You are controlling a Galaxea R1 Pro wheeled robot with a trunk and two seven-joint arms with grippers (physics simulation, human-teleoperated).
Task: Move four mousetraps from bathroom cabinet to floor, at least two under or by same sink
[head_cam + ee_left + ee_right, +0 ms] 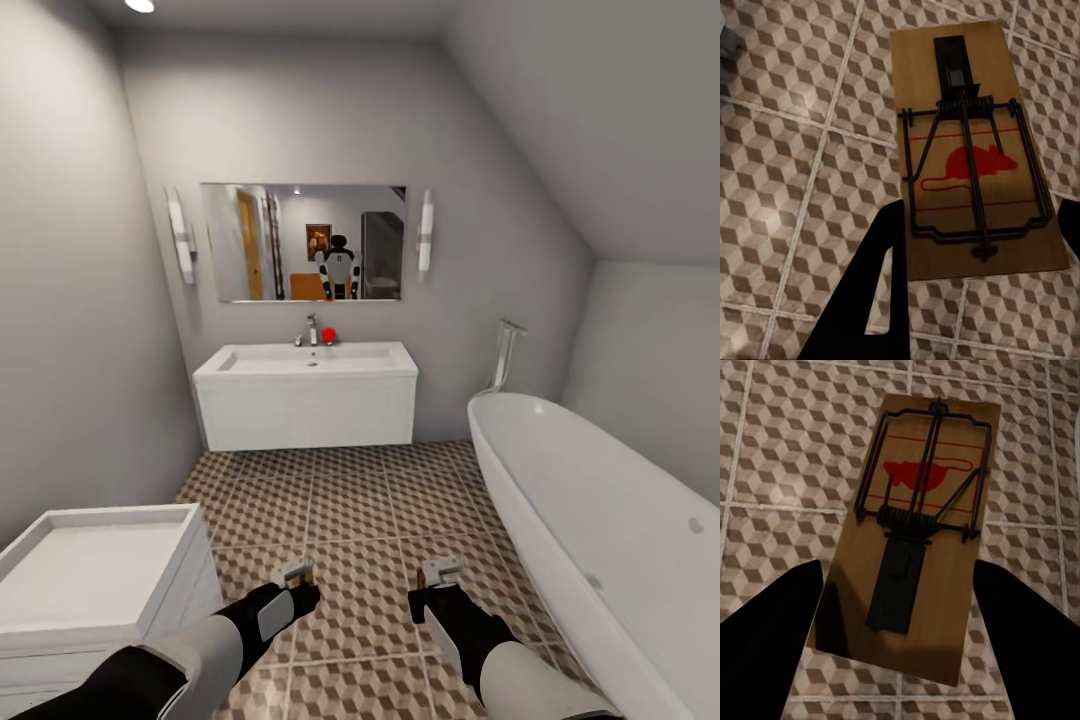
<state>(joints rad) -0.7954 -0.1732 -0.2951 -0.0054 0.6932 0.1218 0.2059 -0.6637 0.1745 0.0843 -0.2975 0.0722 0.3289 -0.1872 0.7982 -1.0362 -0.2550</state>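
so it's a small grey-walled bathroom with a sloped ceiling on the right, and the glossy tiled floor [350, 500] with its brown, beige and white cube pattern and pale grout lines runs from the robot up to the far wall. a long white oval bathtub [600, 520] takes up the right side, with a chrome tap standing at its far end. against the far wall sits the wide white rectangular sink [306, 392] with a chrome tap and a small red thing beside it on the rim, and above that a wide mirror [303, 242] between two wall lights, showing the robot's reflection. near left there's a small white drawer unit with a recessed top [95, 580]. both black-and-grey arms reach forward low over the tiles. the left gripper [293, 574] has a flat tan wooden mousetrap with black wire spring and a red mouse print [971, 150] sitting between its dark fingers [870, 300], held above the floor; the fingers are spread about the board's width and look closed onto its edges. the right gripper [437, 573] is the same story, its fingers [769, 622] either side of a second tan mousetrap [915, 540], apparently gripping it over the tiles.
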